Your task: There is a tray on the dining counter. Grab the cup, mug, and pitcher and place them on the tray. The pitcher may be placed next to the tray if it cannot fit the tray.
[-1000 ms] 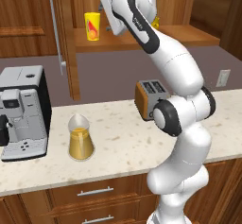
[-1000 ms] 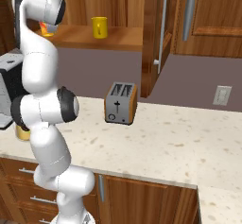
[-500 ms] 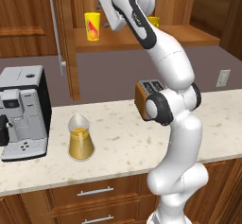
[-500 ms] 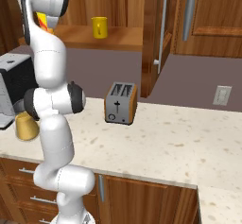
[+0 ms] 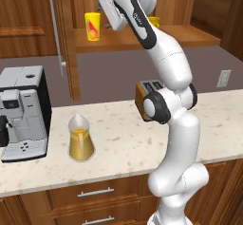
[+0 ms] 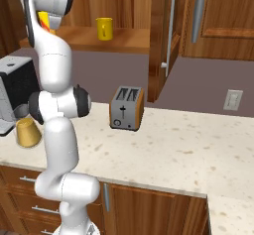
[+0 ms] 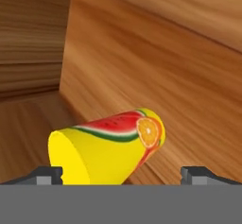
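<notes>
The cup (image 5: 93,26), a tall yellow tumbler with a red mark, stands on a wooden shelf at the back. My gripper (image 5: 104,11) hangs just right of it and slightly above, jaws open. In the hand view the cup (image 7: 108,150) looks tipped sideways and shows a watermelon and orange print. It lies between the open fingertips (image 7: 47,175) with a gap only on the right. The yellow mug (image 6: 104,29) stands further along the same shelf. The glass pitcher (image 5: 80,138) with orange liquid stands on the near beige counter. The tray and the dining counter are out of view.
A coffee machine (image 5: 21,112) stands left of the pitcher. A toaster (image 6: 127,107) sits at the back of the counter (image 6: 188,149), close behind my arm. A tall wooden cabinet with a metal handle (image 5: 56,24) rises beside the shelf.
The arm has straightened and swung its upper links, carrying the hand a little left, closer to the cup. The jaws have stayed open. Cup, mug and pitcher have not moved.
</notes>
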